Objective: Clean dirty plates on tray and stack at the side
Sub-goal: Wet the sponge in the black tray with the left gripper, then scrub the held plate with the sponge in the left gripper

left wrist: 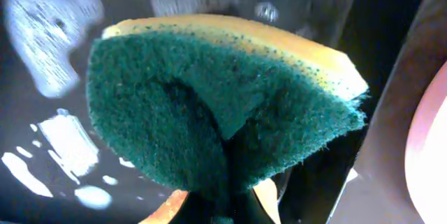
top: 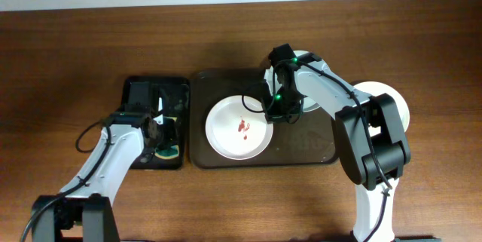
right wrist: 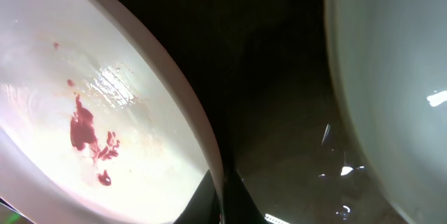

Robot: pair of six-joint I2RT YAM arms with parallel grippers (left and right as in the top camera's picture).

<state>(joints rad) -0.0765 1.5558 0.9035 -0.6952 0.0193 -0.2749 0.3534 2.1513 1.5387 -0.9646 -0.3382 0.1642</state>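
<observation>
A dirty plate with red smears in its middle lies on the left half of the dark brown tray. My right gripper is shut on this plate's right rim. In the right wrist view the rim runs between the fingers and the smears show on the plate. A second white plate lies close on the right, mostly hidden under the arm from overhead. A third white plate rests on the table right of the tray. My left gripper is shut on a green and yellow sponge.
A small glossy black tray stands left of the brown tray, with the left gripper and sponge over it. Its wet black floor shows in the left wrist view, with the brown tray's rim at the right.
</observation>
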